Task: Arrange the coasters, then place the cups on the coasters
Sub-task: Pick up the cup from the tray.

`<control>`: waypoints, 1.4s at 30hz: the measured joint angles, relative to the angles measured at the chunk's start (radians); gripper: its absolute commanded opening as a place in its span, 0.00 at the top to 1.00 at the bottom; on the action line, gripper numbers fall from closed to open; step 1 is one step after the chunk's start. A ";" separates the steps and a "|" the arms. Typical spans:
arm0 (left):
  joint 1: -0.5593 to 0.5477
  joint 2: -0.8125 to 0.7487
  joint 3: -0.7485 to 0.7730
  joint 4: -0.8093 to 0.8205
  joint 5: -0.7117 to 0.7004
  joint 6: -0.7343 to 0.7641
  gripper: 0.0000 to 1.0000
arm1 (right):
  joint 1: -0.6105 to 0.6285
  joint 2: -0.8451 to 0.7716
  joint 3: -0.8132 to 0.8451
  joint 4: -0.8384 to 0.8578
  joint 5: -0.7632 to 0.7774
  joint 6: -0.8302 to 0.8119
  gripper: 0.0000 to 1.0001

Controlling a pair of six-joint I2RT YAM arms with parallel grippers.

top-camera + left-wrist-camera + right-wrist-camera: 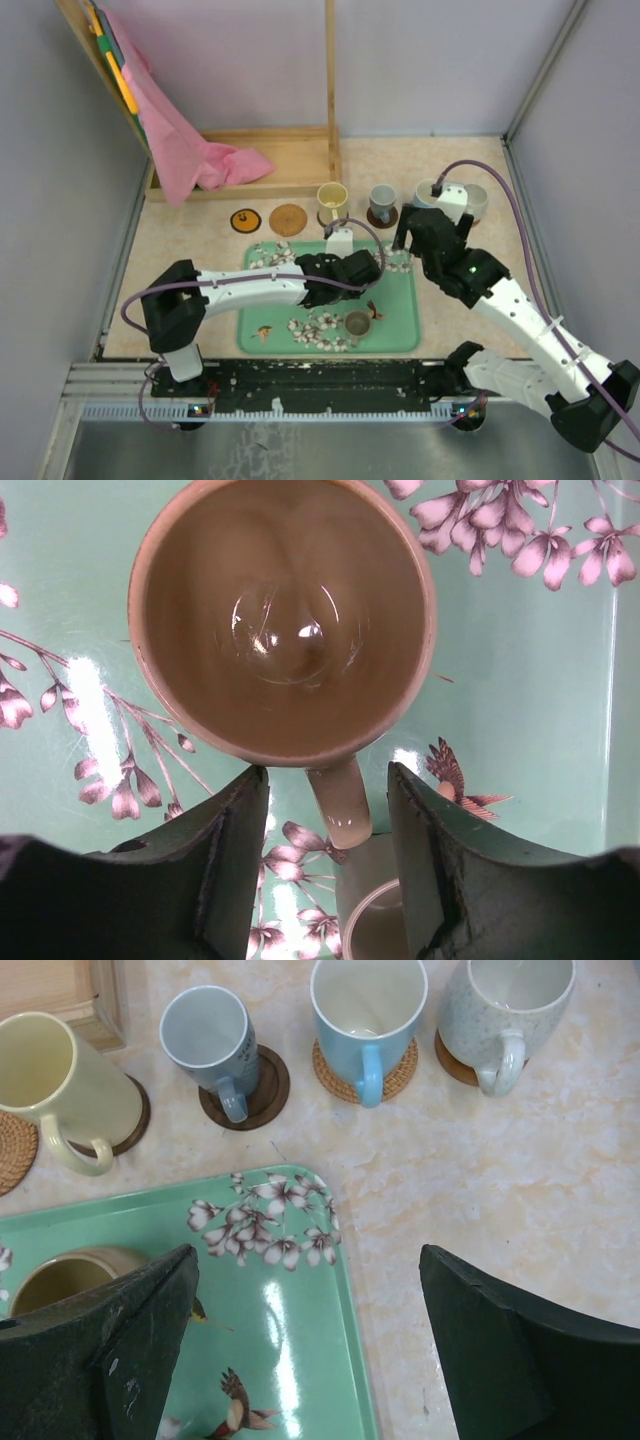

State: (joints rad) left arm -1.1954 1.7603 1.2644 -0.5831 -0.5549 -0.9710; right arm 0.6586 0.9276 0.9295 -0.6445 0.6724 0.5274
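Left gripper's parted jaws flank the tan ceramic mug's handle; a skewed pinch could spin it on the green floral tray.

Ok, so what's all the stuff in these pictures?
tray: one; green, flowered; middle of table
covered coasters: four; two dark, one woven, one brown; row behind the tray
bare coasters: two; dark-and-orange coaster, woven tan coaster; left end of that row
cups on coasters: four; yellow cup, grey cup, pale blue cup, speckled white cup
cups on tray: two; tan cup, small darker cup
cloth: one; pink; draped over wooden frame, far left
left pincer: open; fingers either side of tan cup's handle
right pincer: open; over the tray's far right corner
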 measured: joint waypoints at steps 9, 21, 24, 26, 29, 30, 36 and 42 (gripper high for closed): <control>0.000 0.026 -0.001 -0.003 0.001 -0.030 0.45 | -0.001 -0.011 0.000 0.000 0.000 0.000 0.09; 0.000 0.022 -0.040 -0.050 -0.043 -0.106 0.48 | -0.001 -0.013 -0.027 0.001 -0.011 0.001 0.09; 0.000 0.020 -0.043 -0.053 -0.046 -0.109 0.47 | -0.001 -0.013 -0.027 0.001 -0.012 0.002 0.09; 0.000 0.019 -0.044 -0.051 -0.047 -0.106 0.47 | -0.001 -0.013 -0.027 0.001 -0.013 0.005 0.09; 0.000 0.019 -0.045 -0.042 -0.048 -0.097 0.48 | -0.001 -0.013 -0.027 0.001 -0.014 0.008 0.09; 0.000 0.019 -0.047 -0.036 -0.048 -0.092 0.48 | -0.001 -0.013 -0.027 0.001 -0.015 0.008 0.09; 0.000 0.011 -0.068 0.010 -0.051 -0.059 0.53 | -0.001 -0.017 -0.034 0.000 -0.016 0.012 0.09; 0.000 0.011 -0.069 0.037 -0.051 -0.034 0.63 | -0.001 -0.018 -0.040 -0.004 -0.020 0.019 0.09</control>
State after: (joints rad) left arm -1.1954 1.7710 1.1954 -0.5461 -0.6056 -1.0046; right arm 0.6579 0.9100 0.8898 -0.6483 0.6525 0.5465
